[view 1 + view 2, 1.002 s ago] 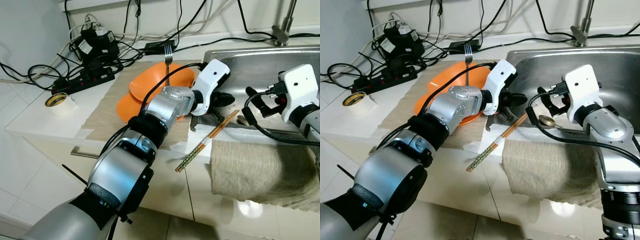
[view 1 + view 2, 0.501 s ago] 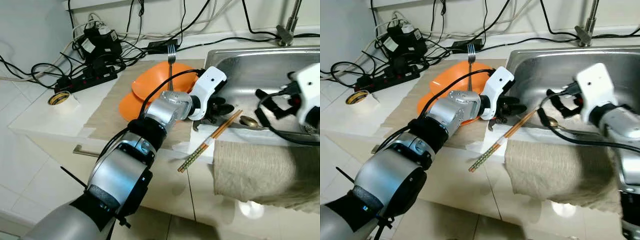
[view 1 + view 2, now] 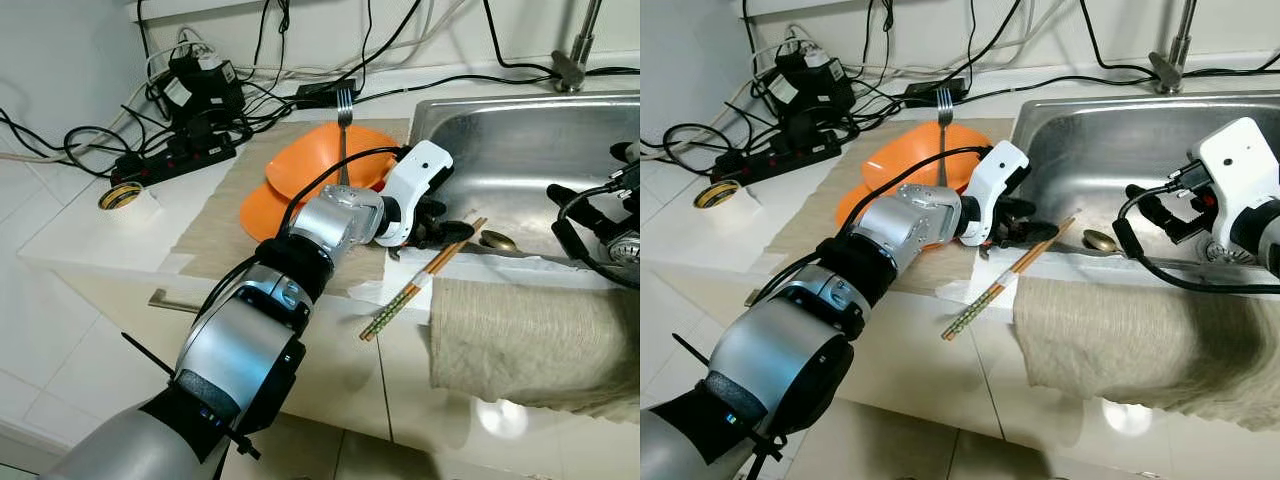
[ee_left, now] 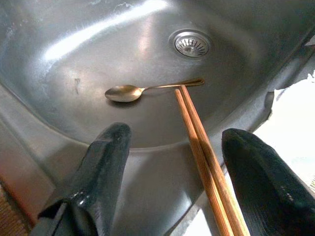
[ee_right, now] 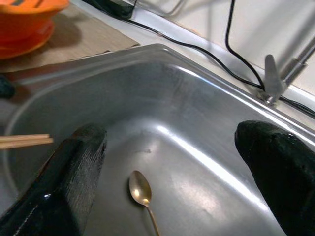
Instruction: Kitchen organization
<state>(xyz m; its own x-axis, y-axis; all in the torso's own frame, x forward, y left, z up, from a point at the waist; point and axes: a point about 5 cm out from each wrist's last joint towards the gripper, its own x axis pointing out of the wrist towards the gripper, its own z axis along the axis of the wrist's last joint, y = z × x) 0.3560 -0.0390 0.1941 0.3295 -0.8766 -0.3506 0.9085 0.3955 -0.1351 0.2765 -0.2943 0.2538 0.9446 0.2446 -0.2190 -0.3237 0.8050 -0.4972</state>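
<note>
The pair of wooden chopsticks (image 3: 420, 283) lies slanted across the front edge of the steel sink (image 3: 520, 130). The upper tips reach over the basin, and the patterned lower ends stick out past the edge of the worktop (image 3: 90, 235). The middle part rests on a white paper sheet (image 3: 385, 290) at the sink corner. In the left wrist view the chopsticks (image 4: 204, 162) pass between the two black fingers (image 4: 98, 172), closer to one finger than to the other, and they touch neither.

The left gripper (image 3: 432, 222) is just beside the upper part of the chopsticks, at the left front corner of the sink. Its jaws are apart. A metal spoon (image 3: 497, 240) lies on the sink bottom, near the chopstick tips, with the handle pointing toward the drain (image 4: 191, 43).

The right gripper (image 3: 1155, 215) hovers over the right part of the basin with its jaws wide apart, holding nothing. In its wrist view the spoon (image 5: 142, 194) is below, between the fingers.

A beige cloth (image 3: 530, 340) hangs over the front edge of the sink, to the right of the chopsticks. To the left, two orange bowls (image 3: 320, 175) stand stacked on a brown mat (image 3: 220, 225), and a fork (image 3: 342, 130) sticks up from them. Farther back there are a black power strip (image 3: 170, 160) with many cables, and a roll of tape (image 3: 117, 197) near the worktop's left end.
</note>
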